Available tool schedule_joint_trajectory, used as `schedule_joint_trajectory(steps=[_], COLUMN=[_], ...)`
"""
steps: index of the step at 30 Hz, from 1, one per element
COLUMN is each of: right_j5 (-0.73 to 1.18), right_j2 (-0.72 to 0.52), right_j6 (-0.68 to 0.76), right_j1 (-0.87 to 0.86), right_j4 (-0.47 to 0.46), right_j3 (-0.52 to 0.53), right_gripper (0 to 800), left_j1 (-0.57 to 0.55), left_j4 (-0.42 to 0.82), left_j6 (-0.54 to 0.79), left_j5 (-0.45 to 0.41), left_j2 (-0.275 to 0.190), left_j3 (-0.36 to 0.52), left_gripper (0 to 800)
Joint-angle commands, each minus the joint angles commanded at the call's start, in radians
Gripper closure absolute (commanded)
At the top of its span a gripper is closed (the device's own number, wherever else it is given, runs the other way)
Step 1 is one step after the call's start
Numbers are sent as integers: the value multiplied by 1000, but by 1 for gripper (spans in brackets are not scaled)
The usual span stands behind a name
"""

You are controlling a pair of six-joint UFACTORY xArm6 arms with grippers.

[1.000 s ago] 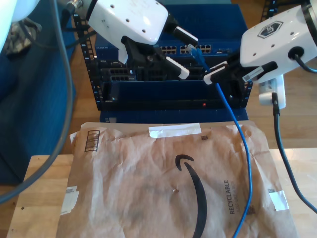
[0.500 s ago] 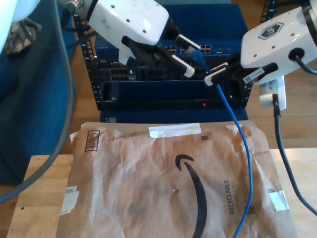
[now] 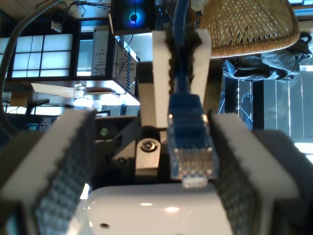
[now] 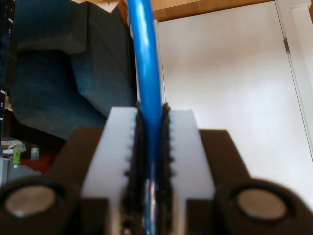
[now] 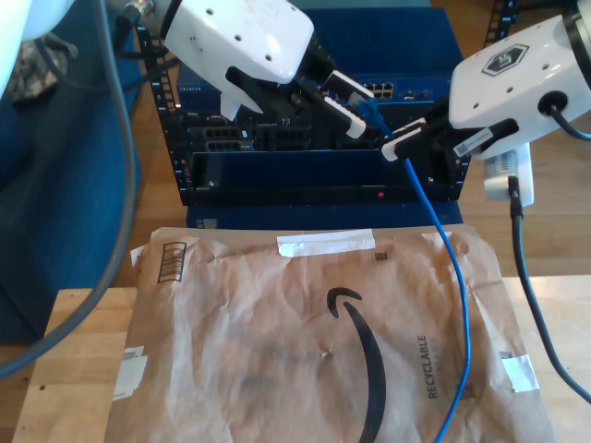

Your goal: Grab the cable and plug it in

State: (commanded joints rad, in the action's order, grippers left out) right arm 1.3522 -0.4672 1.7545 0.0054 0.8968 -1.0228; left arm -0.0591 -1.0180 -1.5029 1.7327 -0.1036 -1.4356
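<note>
Status for you, operator: handover step in progress, plug-in not yet begun.

- Rack unit (image 5: 314, 175): dark blue, standing beyond both grippers. Its port row (image 5: 386, 89) is showing just past my first gripper's fingertips.
- Paper mailer (image 5: 277, 351): lying flat on the table, well below both tools, not involved.
- My second gripper (image 4: 149, 161): jaws are pressing fully together on the cable (image 5: 459, 305), pinching it a short way behind the connector. The rest of the cable is hanging down from this grip and trailing over the mailer.
- My first gripper (image 3: 154, 161): jaws are partly open and closing, gripping nothing and bracketing the plug.
- Plug (image 3: 191, 152): translucent blue, sticking out past my second gripper and sitting between the first gripper's pads (image 3: 68, 166). It is nearer one pad than the other; can't tell whether it is touching.

Judgement on what you're needing next:
1. Centre the plug between the pads.
2. Close my first gripper on the plug body, keeping the contact end free.
3. Have my second gripper ease off.
4. Swing the plug toward a free port in the row.

Alignment w/ the socket looks like the tight part.
</note>
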Motion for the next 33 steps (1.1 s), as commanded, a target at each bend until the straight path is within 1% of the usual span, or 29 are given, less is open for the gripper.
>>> schedule_joint_trajectory(steps=[2, 5, 6, 8, 9, 11, 13, 14, 15, 16, 17, 18, 19, 20, 21, 22, 25, 28, 31, 33], right_j5=[0, 0, 0, 0, 0, 0, 0, 0, 0, 2, 5, 5, 2, -2, -8, -9, -9, -29, -84, -87], right_j2=[0, 0, 0, 0, 2, 2, 2, 2, 2, 2, 2, 2, 2, -6, -14, -23, -35, -87, -100, -100], right_j6=[0, 0, 0, 0, 0, 0, 0, 0, 0, 0, -2, -3, -9, -29, -63, -98, -130, -133, -166, -212], right_j1=[0, 0, 0, 0, 0, 0, 0, 0, 2, 2, 6, 9, 8, 3, 2, 3, 2, 2, 3, 5], right_j4=[0, 0, 0, 0, 0, 0, 0, 0, 0, 2, 0, 0, -2, -2, -2, -2, -2, -9, -32, -35], right_j3=[0, 0, 0, 0, 0, 0, 0, 0, 0, -2, -6, -6, -8, -8, -14, -23, -40, -34, -32, -37], right_gripper=[781, 781, 781, 781, 781, 780, 777, 762, 712, 521, 304, 165, 97, 89, 55, 0, 2, 2, 2, 2], left_j1=[0, 0, 0, 2, 5, 15, 17, 17, 17, 15, 15, 15, 15, 15, 15, 15, 15, 15, 17, 17], left_j4=[0, 0, 0, 0, 0, -2, -2, -2, -2, -5, -5, -5, -5, -3, -3, -2, -2, 0, -3, -3], left_j6=[0, -2, -2, -3, -5, -8, -6, -6, -5, -5, -5, -6, -6, -6, -8, -9, -80, -126, -163, -221], left_j5=[-2, -2, -3, -5, -8, -11, -12, -12, -6, -6, -6, -6, -6, -5, -3, -2, 2, 5, 9, 38], left_j2=[0, 0, 0, 0, 0, 0, 0, 0, 0, 0, 0, 0, 0, 0, 0, 0, 0, 3, 29, 48], left_j3=[0, 0, 0, 0, 2, 9, 12, 14, 15, 15, 15, 17, 15, 15, 15, 14, 11, 8, 6, 5], left_gripper=[555, 578, 618, 644, 693, 764, 766, 770, 777, 779, 791, 794, 794, 794, 794, 794, 795, 797, 797, 797])
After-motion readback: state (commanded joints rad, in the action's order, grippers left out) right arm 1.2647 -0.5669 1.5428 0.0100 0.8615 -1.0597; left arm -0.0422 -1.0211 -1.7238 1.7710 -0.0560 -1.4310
